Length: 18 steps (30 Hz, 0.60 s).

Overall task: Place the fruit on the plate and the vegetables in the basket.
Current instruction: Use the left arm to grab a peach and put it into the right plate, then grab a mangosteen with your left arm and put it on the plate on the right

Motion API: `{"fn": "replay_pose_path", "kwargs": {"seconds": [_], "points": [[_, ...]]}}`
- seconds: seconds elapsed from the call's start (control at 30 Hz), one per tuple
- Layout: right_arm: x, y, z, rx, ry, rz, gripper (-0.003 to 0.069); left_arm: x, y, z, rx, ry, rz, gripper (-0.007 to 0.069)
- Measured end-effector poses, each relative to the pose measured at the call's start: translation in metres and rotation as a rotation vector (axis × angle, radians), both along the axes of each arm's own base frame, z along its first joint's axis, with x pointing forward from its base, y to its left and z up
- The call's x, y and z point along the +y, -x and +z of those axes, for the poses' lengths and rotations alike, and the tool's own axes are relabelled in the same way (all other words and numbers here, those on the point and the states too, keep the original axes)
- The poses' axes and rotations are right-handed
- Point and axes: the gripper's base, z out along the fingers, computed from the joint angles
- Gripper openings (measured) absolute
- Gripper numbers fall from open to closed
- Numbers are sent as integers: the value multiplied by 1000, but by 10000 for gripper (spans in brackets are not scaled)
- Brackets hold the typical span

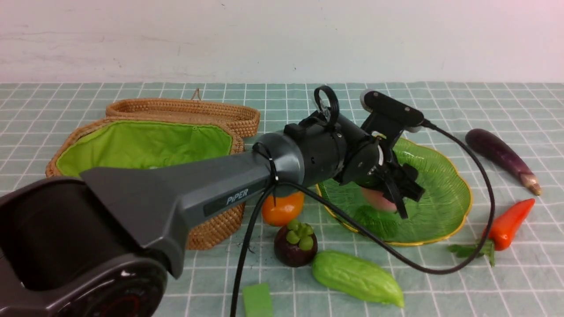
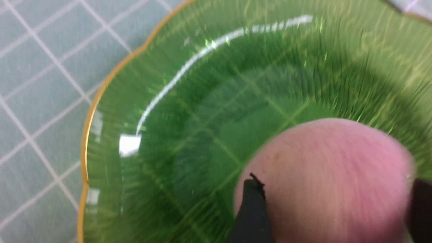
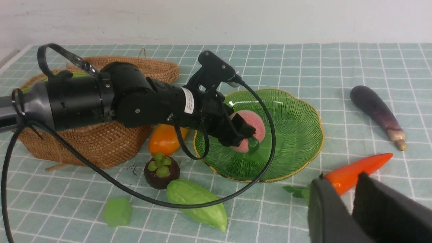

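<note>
A fuzzy pink peach (image 1: 378, 200) (image 2: 330, 175) (image 3: 253, 121) sits low over the green glass plate (image 1: 440, 189) (image 2: 202, 101) (image 3: 290, 135), and my left gripper (image 1: 407, 200) (image 2: 337, 184) (image 3: 244, 133) is shut on its sides. The mango (image 1: 282, 209) and mangosteen (image 1: 295, 244) lie between the plate and the wicker basket (image 1: 216, 229). In front of them is the bitter gourd (image 1: 357, 277). Right of the plate lie the carrot (image 1: 509, 222) (image 3: 357, 167) and eggplant (image 1: 500, 156). My right gripper (image 3: 342, 179) hangs high above the table, slightly open and empty.
A small green cube (image 1: 257, 299) (image 3: 117, 212) lies near the table's front edge. The left arm's black cable (image 1: 423, 268) loops over the plate's front rim and the cloth. The basket's lid (image 1: 185, 110) lies open behind it.
</note>
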Motion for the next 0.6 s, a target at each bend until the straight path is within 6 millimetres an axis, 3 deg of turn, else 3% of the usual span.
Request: {"fn": "replay_pose_path", "kwargs": {"seconds": [0.1,0.23,0.3,0.33,0.37,0.4,0.43,0.5,0.57,0.6], "points": [[0,0,0,1,0,0,140,2,2,4,11,-12,4,656],[0,0,0,1,1,0,144,7,6,19,21,-26,13,664],[0,0,0,2,1,0,144,14,11,36,32,-37,22,646],[0,0,0,3,2,1,144,22,19,57,49,-45,34,603],[0,0,0,4,2,1,144,24,21,59,59,-55,37,588],[0,0,-1,12,5,1,146,33,29,77,81,-78,50,526],[0,0,-1,12,5,1,146,34,30,80,77,-73,50,526],[0,1,-3,31,9,5,148,51,45,105,129,-130,73,383],[0,1,-3,34,15,8,148,64,56,115,191,-200,95,246],[0,1,-3,32,21,13,149,67,58,116,208,-218,99,217]]}}
